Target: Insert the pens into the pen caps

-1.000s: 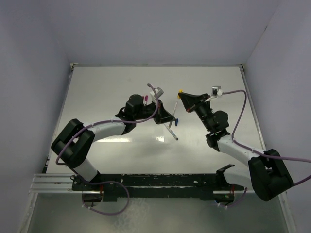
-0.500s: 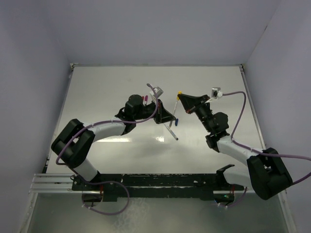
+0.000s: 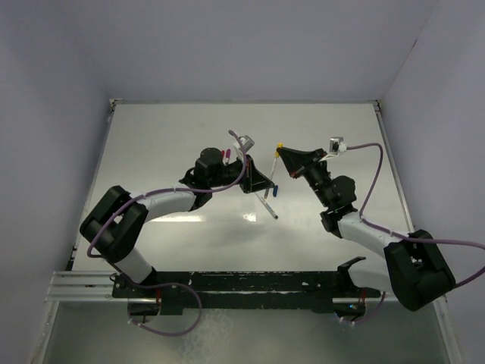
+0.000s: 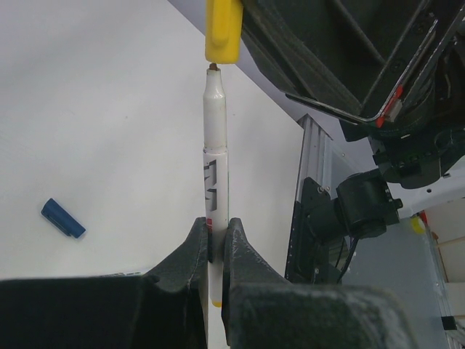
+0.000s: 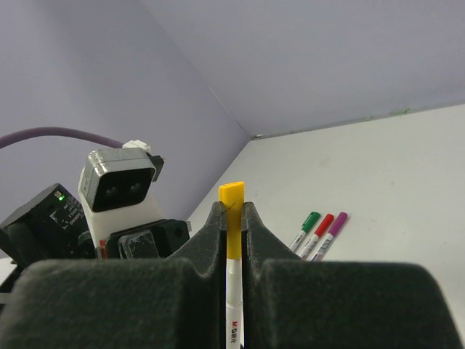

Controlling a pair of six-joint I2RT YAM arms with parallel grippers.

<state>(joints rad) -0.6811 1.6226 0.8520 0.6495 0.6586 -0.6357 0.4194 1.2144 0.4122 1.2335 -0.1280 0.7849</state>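
Observation:
My left gripper (image 4: 216, 227) (image 3: 263, 182) is shut on a white pen (image 4: 215, 145) (image 3: 272, 165), which points its dark tip upward. The tip sits right at the mouth of a yellow pen cap (image 4: 222, 33) (image 5: 232, 190) (image 3: 280, 142). My right gripper (image 5: 232, 211) (image 3: 284, 151) is shut on that cap, and the pen's barrel (image 5: 234, 291) shows in line below it. A blue cap (image 4: 63, 218) (image 3: 275, 190) lies loose on the table next to an uncapped pen (image 3: 268, 207). Green (image 5: 306, 227), red (image 5: 320, 231) and purple (image 5: 333, 231) capped pens lie side by side.
The two arms meet above the middle of the white table (image 3: 167, 136). The capped pens lie just behind the left wrist (image 3: 227, 155). A black rail (image 3: 227, 292) runs along the near edge, and lavender-grey walls enclose the table.
The right arm has shifted very slightly. Both grips and the pen and cap stand as before.

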